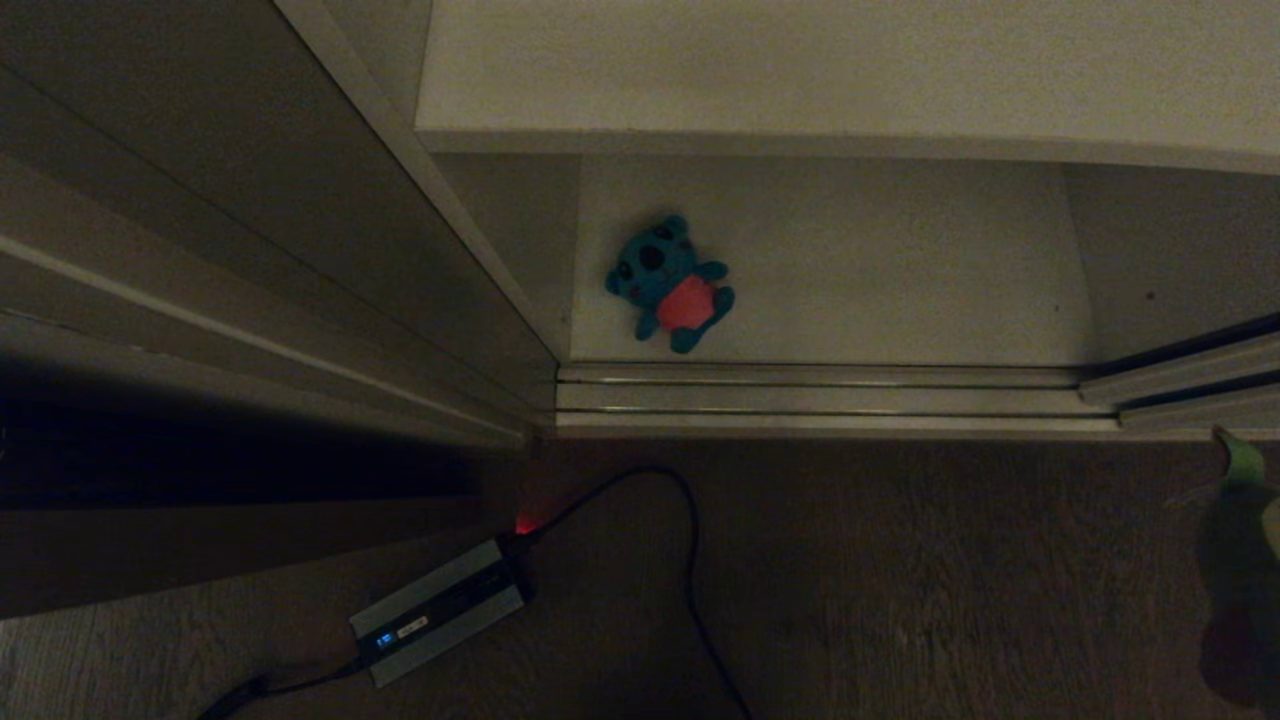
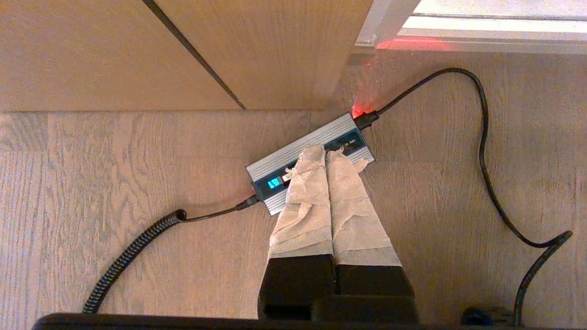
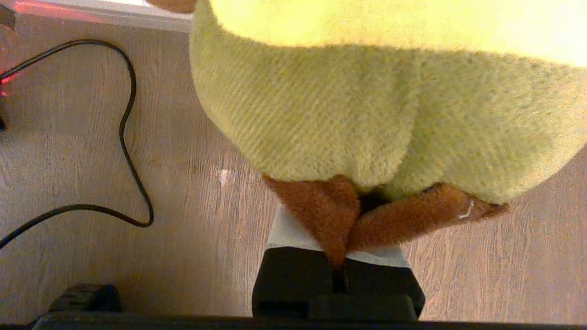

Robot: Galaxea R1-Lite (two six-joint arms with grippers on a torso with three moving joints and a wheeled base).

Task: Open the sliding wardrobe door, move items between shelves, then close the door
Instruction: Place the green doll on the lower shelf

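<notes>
The wardrobe stands open. A teal monster plush (image 1: 668, 283) with a red-pink belly lies on the lower off-white shelf (image 1: 880, 270), and an upper shelf (image 1: 800, 70) juts out above it. Bottom edges of the sliding wardrobe door (image 1: 1185, 375) show at the right on the floor track. My right gripper (image 3: 338, 256) is shut on a brown leg of the green avocado plush (image 3: 367, 101), which hangs over the wooden floor at the head view's right edge (image 1: 1243, 470) and hides the fingertips. My left gripper (image 2: 326, 153) is shut and empty, its taped fingers above the grey box.
A grey box (image 1: 440, 610) with a lit blue display lies on the wooden floor, a black cable (image 1: 690, 560) looping from it toward the wardrobe. The ribbed metal floor track (image 1: 820, 400) runs along the wardrobe front. Brown wooden side boards (image 1: 250, 200) rise on the left.
</notes>
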